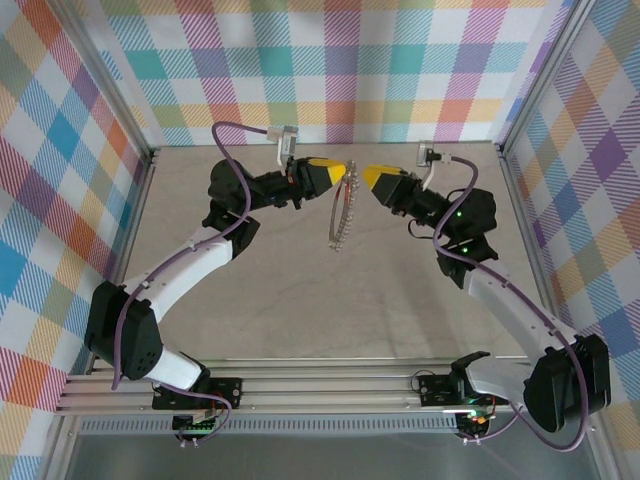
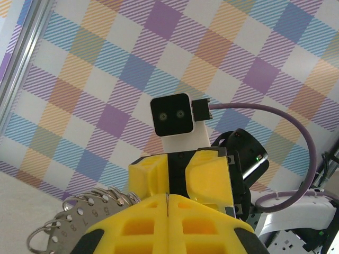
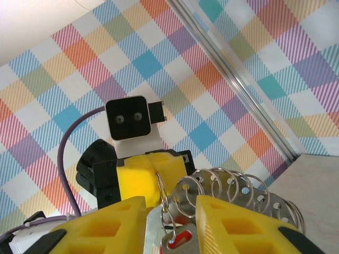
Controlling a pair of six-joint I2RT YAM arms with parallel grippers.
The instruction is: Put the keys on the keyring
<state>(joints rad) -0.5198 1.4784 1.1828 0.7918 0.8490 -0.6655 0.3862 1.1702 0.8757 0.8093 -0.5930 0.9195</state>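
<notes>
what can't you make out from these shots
top external: the keyring hangs edge-on; its fringe pieces are too small to tell apart
right wrist: the key is cut by the bottom edge, so whether the right gripper grips it is unclear
left wrist: the left gripper hides where it meets the keyring

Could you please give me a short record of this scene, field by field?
left gripper: shut on the keyring, held up above the table
right gripper: fingers apart, one on each side of the key; grip unclear
key: red head, silver metal, next to the keyring's small wire loops
</notes>
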